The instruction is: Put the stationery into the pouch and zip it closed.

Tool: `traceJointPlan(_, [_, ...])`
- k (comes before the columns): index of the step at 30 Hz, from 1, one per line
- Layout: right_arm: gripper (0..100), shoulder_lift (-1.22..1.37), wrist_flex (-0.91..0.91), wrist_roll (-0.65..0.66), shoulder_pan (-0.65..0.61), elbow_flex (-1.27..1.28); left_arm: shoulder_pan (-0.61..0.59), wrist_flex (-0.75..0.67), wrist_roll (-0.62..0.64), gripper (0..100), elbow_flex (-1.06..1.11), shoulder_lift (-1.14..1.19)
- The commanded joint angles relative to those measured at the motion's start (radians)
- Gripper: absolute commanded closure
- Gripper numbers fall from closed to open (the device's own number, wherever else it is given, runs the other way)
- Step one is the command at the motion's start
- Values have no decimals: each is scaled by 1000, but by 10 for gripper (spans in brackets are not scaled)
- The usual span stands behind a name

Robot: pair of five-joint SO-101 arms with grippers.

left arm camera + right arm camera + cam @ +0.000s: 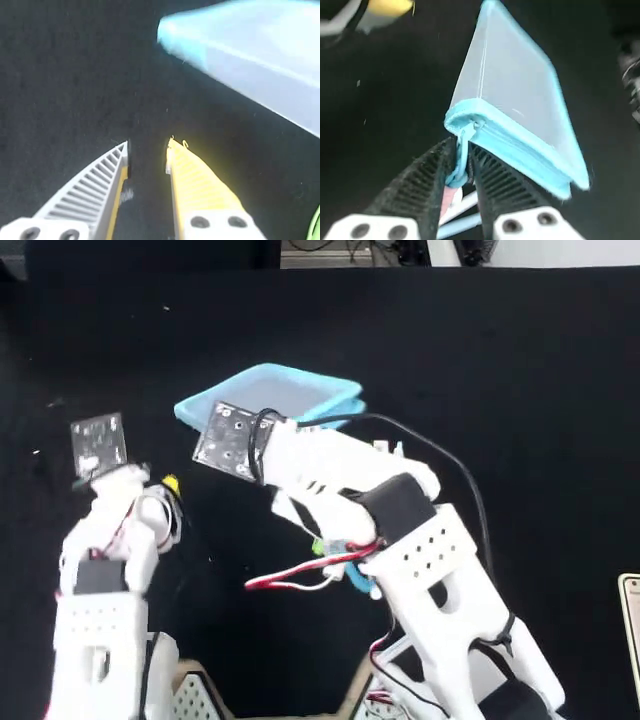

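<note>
The pouch (515,100) is a flat, light-blue case with a frosted see-through face and brighter blue edging. Its corner sits right at the right tool (462,150), whose tips are clamped on the blue zipper pull (465,136). The left tool (147,147), tips apart and holding nothing, has the pouch just beyond it over the black worktop (500,360).

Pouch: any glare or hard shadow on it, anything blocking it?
High view: pouch evenly lit, no hard shadow, near edge hidden by the right arm. Right wrist view: soft sheen on its clear face; right gripper pinches the zipper pull. Left wrist view: bright sheen across it.
</note>
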Motion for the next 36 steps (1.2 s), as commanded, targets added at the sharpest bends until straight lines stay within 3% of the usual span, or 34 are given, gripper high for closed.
traceJointPlan(1, [987,-19,-86,11,-54,-56,-10,31,-38,870,68,-318])
traceJointPlan(9, [987,-19,-126,-129,-152,-31,-1,232,-21,866,62,-672])
traceJointPlan(15, [987,-19,-124,-137,-207,-27,13,241,5,833,7,-649])
traceJointPlan(23, [987,-21,-133,-137,-210,62,58,239,132,819,-16,-672])
traceJointPlan(29, [987,-96,-209,-218,-209,127,153,247,114,819,-45,-672])
traceJointPlan(33, [987,-200,-310,-239,-210,237,209,313,-18,820,-84,-672])
traceJointPlan(36, [987,-254,-385,-236,-213,331,217,322,-31,820,-107,-672])
